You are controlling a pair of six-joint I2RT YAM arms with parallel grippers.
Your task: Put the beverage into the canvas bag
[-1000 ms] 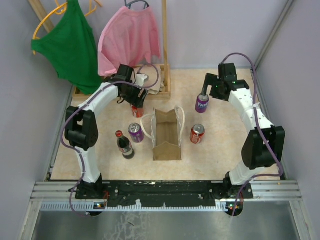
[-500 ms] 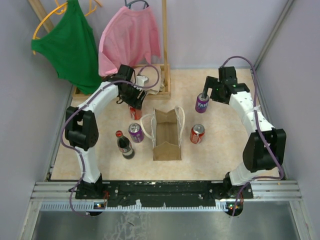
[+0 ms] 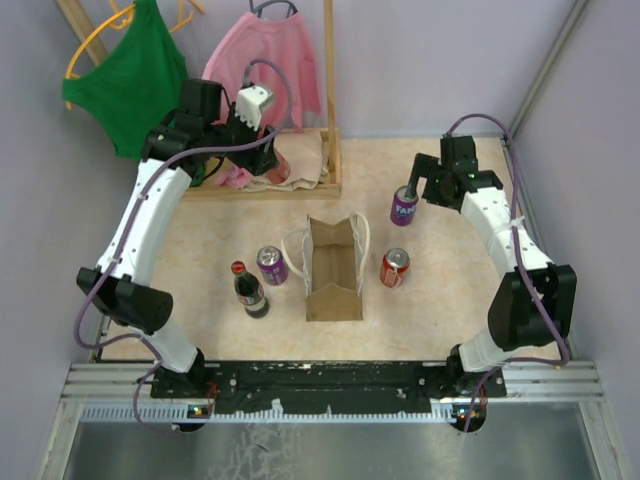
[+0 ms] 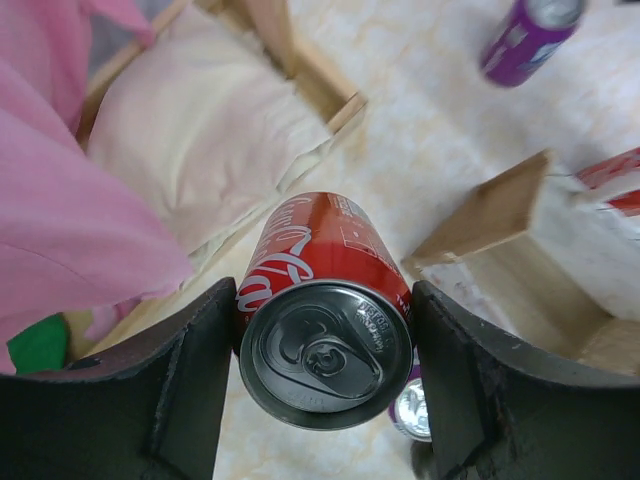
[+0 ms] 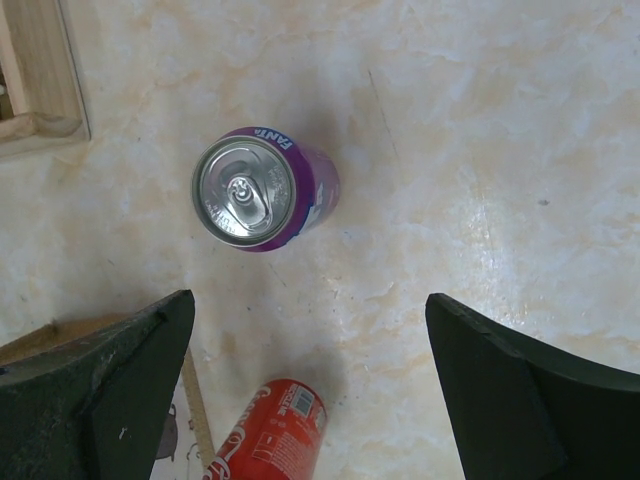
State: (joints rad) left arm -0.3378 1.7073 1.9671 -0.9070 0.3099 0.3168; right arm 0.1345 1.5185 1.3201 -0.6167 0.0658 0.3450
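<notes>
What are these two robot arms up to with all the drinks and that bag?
The left gripper is clamped on a red cola can, holding it above the table near the back left, not yet over the upright tan canvas bag with white rope handles in the middle. The right gripper hangs open above a standing purple soda can without touching it. The bag looks empty so far.
</notes>
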